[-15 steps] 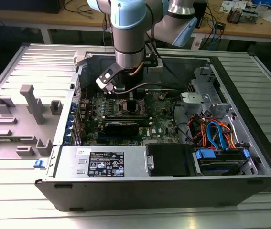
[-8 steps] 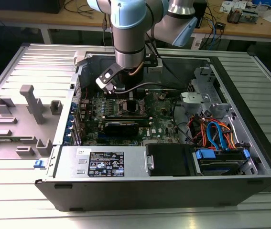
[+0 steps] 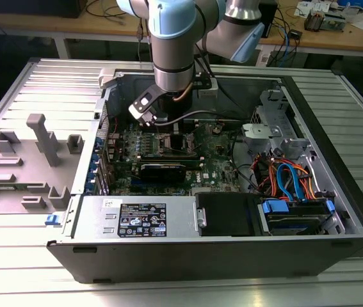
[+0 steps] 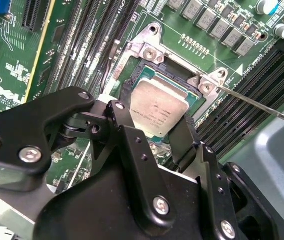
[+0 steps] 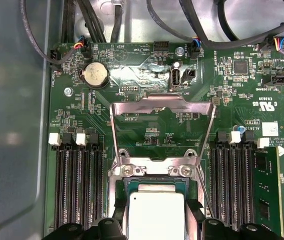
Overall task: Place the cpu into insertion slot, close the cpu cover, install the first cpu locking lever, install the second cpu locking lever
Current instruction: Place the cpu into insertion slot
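My gripper (image 4: 157, 120) is shut on the cpu (image 4: 158, 107), a small square chip with a dull silver top, its black fingers (image 4: 124, 112) pressing two opposite edges. The chip sits in or just above the insertion slot (image 4: 147, 50), a square socket with a silvery rim; I cannot tell whether it is seated. In the first wrist view the cpu (image 5: 156, 215) lies between the fingertips (image 5: 194, 215), with the socket rim (image 5: 152, 170) beyond it. The cpu cover (image 5: 163, 101) stands open, tilted up from the socket. A thin wire lever (image 4: 252, 102) sticks out sideways. In the exterior view the gripper (image 3: 171, 131) is low over the motherboard.
Long black memory slots (image 5: 79, 190) flank the socket on both sides. A black card (image 3: 162, 169) lies nearer the power-supply box (image 3: 143, 217). Coloured cables (image 3: 290, 179) and drive bays fill the case's right side in the exterior view. Grey fixtures (image 3: 40, 137) stand outside at its left.
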`<state>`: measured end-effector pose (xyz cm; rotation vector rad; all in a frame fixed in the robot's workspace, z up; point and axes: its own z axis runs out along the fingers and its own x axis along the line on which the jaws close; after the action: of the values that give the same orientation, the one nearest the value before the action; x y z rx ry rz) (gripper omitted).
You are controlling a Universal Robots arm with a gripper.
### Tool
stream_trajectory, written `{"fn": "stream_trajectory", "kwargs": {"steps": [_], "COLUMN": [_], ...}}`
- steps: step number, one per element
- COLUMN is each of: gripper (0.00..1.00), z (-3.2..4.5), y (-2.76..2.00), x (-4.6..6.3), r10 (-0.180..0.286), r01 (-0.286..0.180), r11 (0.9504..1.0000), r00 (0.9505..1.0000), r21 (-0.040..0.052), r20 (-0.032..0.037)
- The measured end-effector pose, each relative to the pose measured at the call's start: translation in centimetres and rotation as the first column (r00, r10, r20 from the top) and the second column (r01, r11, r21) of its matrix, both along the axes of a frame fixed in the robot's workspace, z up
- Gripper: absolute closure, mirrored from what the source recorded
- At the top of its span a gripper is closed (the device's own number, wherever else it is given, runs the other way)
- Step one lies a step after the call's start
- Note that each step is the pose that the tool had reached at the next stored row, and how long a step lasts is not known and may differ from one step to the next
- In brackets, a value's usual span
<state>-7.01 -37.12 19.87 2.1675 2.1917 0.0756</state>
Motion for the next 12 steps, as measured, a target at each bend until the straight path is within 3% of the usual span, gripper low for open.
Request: {"fn": "stream_trajectory", "kwargs": {"steps": [12], "gripper": [0.45], "z": [-0.02], "y": [0.01], "x": [0.0], "r10": [0.001], "r01": [-0.001], "r11": [1.0], "r00": [1.0], "r21": [0.0006], "r20": [0.0003]}}
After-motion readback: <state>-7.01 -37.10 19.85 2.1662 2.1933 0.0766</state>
